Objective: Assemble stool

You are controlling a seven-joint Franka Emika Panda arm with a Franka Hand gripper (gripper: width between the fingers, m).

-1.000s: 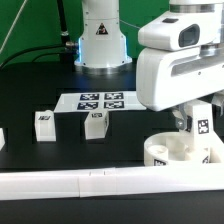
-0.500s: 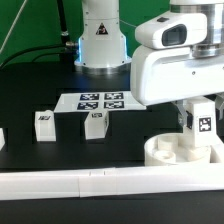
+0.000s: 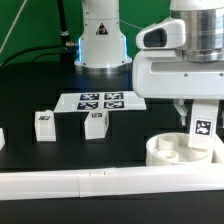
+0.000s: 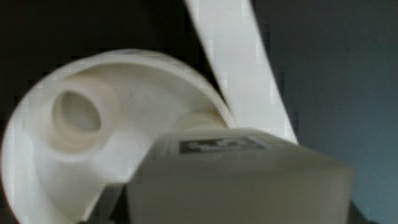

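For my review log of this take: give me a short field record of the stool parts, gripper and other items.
gripper: shut on held leg
held leg: upright, tag toward exterior camera, over seat disc's edge
seat disc: on table, round recess visible in wrist view
first loose leg: on table
second loose leg: on table, by marker board
marker board: flat, behind loose legs
white rail: along the front

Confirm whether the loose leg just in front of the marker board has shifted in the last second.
No. The loose leg sits at the same spot by the marker board's near edge.
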